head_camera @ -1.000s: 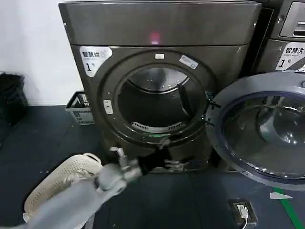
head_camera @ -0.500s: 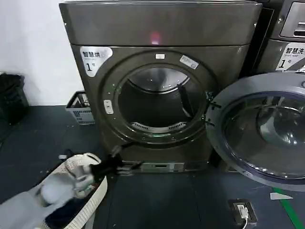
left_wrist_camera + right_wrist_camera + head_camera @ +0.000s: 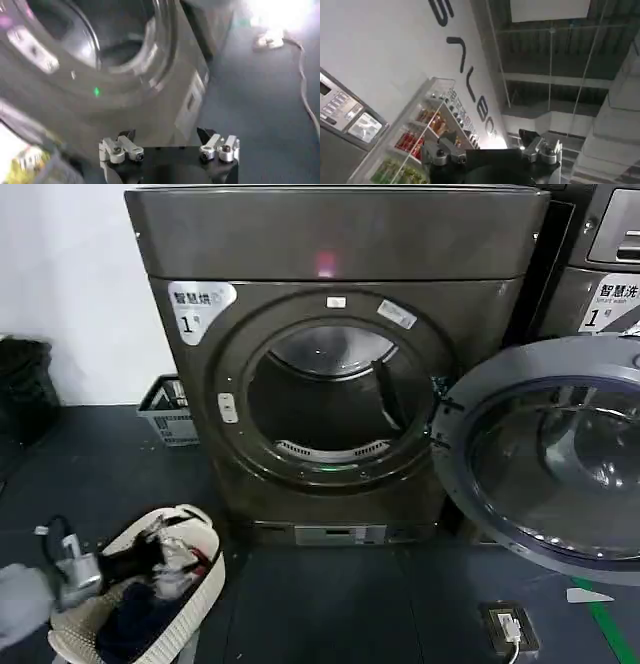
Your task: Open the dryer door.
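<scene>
The dryer door [image 3: 545, 459] hangs swung wide to the right of the drum opening [image 3: 325, 404], so the opening job looks done. My left gripper [image 3: 60, 562] sits low over the laundry basket [image 3: 205, 569], fingers spread and empty; my right gripper [image 3: 490, 150] points up at the ceiling, also spread and empty

A cream perforated laundry basket [image 3: 150, 584] holding mixed dark and light clothes [image 3: 150, 579] sits on the dark floor [image 3: 330, 604]. A small grey crate [image 3: 165, 412] stands by the white wall [image 3: 60, 274]. A floor socket with a plug [image 3: 510, 627] lies near green tape [image 3: 610, 624].
</scene>
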Robot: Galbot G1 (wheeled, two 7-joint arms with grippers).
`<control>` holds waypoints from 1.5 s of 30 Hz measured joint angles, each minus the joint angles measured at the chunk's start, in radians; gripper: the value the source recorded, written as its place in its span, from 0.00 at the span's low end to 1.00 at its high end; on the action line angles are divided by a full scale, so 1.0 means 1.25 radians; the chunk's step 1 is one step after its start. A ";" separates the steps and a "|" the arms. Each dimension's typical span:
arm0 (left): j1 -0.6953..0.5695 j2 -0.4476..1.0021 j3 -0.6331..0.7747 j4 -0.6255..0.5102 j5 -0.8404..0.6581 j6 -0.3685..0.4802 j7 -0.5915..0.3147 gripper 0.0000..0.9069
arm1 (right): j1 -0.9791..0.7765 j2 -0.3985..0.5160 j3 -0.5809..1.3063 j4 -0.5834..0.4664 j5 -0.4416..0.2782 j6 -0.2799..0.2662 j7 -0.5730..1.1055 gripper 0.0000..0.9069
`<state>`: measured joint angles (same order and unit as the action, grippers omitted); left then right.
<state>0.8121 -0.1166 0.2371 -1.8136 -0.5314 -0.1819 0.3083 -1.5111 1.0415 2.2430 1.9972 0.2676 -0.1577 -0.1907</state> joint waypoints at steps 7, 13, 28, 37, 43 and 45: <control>0.034 0.117 0.003 -0.007 -0.011 0.038 0.039 1.00 | 0.005 -0.001 -0.002 -0.019 -0.008 0.012 -0.002 1.00; 0.053 0.161 -0.020 0.001 0.013 0.062 0.044 1.00 | 0.006 -0.001 -0.004 -0.022 -0.010 0.017 -0.005 1.00; 0.067 0.178 -0.056 0.030 0.083 0.098 0.083 1.00 | 0.013 0.009 -0.017 -0.015 -0.008 0.019 -0.003 1.00; 0.074 0.182 -0.060 0.030 0.099 0.106 0.100 1.00 | 0.016 0.012 -0.020 -0.010 -0.007 0.020 -0.002 1.00; 0.075 0.186 -0.060 0.036 0.131 0.117 0.118 1.00 | 0.019 0.015 -0.024 -0.010 -0.007 0.021 -0.002 1.00; 0.075 0.187 -0.060 0.040 0.137 0.119 0.122 1.00 | 0.019 0.017 -0.026 -0.010 -0.007 0.022 -0.002 1.00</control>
<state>0.9063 0.1169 0.1622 -1.7640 -0.3599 -0.0335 0.4602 -1.4870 1.0625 2.2104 1.9852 0.2585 -0.1300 -0.1935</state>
